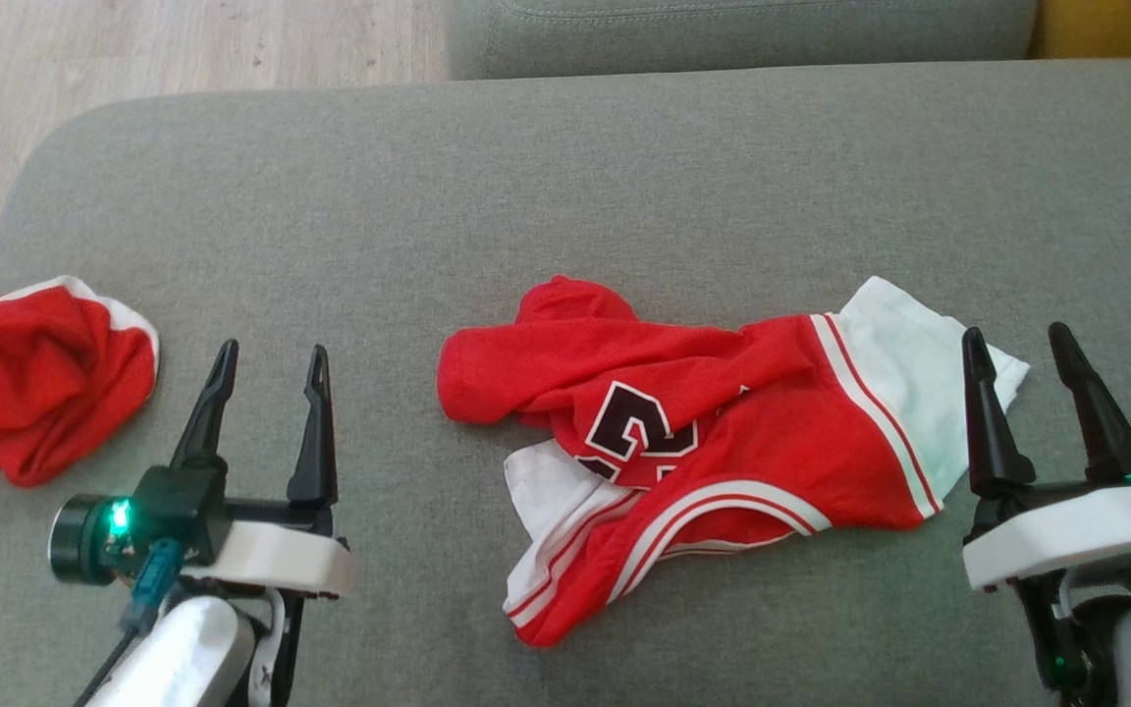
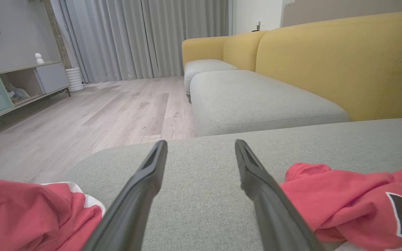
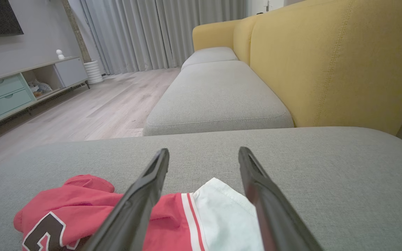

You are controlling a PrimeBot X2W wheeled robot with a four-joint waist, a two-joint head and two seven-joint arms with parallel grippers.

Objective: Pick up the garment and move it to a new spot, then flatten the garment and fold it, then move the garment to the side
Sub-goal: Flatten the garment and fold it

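A crumpled red and white garment [image 1: 713,432] with a dark number lies in the middle of the grey cushion [image 1: 565,177]; it appears again in the left wrist view [image 2: 354,205] and the right wrist view [image 3: 82,209]. My left gripper [image 1: 271,363] stands open to the garment's left, over bare cushion, holding nothing. My right gripper [image 1: 1022,353] is open at the garment's white right end, its fingers just above that cloth. Between the left fingers [image 2: 141,188] I see only grey fabric. The right fingers [image 3: 141,195] frame the white corner [image 3: 225,216].
A second bunched red and white cloth [image 1: 35,378] lies at the cushion's left edge, beside my left gripper. Wooden floor [image 1: 134,49] lies past the far left corner. Another grey cushion [image 2: 257,101] and a yellow backrest [image 2: 344,62] stand beyond.
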